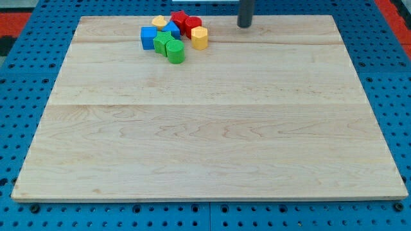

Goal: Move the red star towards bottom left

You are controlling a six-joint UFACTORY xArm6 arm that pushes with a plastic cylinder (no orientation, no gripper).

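Board (212, 128): pale wooden top, resting on a blue pegboard table (19, 96). Blocks: all gathered in one tight cluster near the view's top edge, left of centre. Red star (180, 17): at the cluster's 12 o'clock, touching a second red block (192, 24) at its 4 o'clock; that block is a cylinder. Yellow block (159, 22): at the star's 9 o'clock. Yellow hexagonal block (200, 38): at the cluster's 3 o'clock. Blue cube (148, 37): at 9 o'clock. Second blue block (171, 29): central, mostly hidden. Two green blocks (169, 48): at 6 o'clock, pressed together. My tip (244, 25): dark rod without jaws, at the star's 3 o'clock, apart from every block.
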